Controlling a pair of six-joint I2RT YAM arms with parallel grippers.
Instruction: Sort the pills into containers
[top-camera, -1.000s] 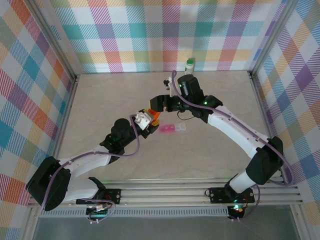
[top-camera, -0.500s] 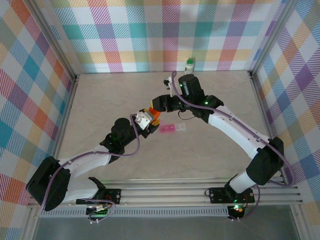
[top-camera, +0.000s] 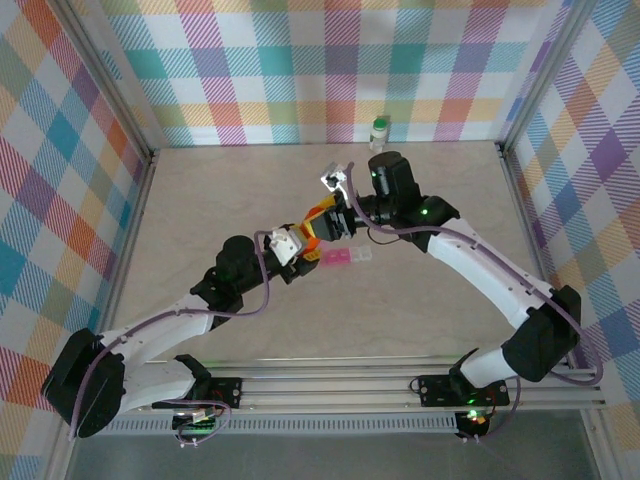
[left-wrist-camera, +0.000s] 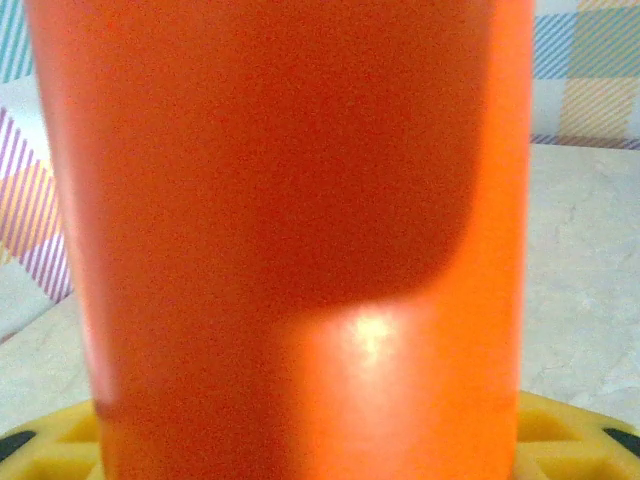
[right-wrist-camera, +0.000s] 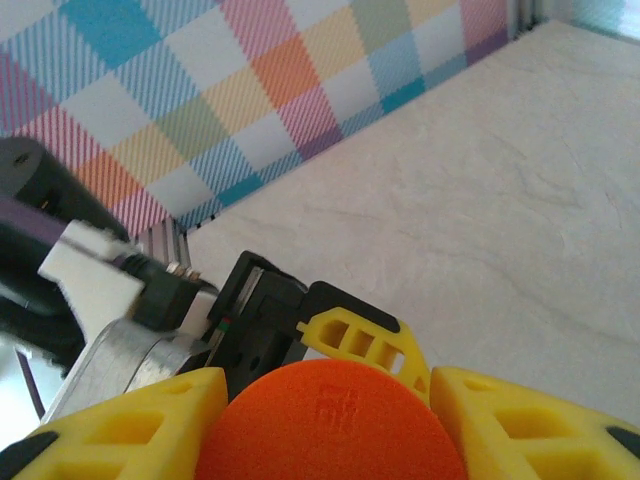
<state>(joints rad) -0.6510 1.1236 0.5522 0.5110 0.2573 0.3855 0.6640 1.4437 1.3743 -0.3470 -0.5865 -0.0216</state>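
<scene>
The orange vial hangs above the table's middle, held between both arms. My left gripper is shut on its body; its wall is pressed close to the left wrist camera, with yellow fingers at the bottom corners. My right gripper is shut on the vial's round orange end, with yellow fingers on either side. The pink case lies on the table just below the grippers. The white bottle with a green cap stands at the back wall. The pills are out of view.
Checked walls enclose the marble-patterned table on three sides. The left gripper's black body and one yellow finger sit right behind the vial in the right wrist view. The two arms meet over the table's middle.
The right gripper has closed onto the vial's end, and its wrist has turned. The left arm has shifted slightly, still holding the vial.
</scene>
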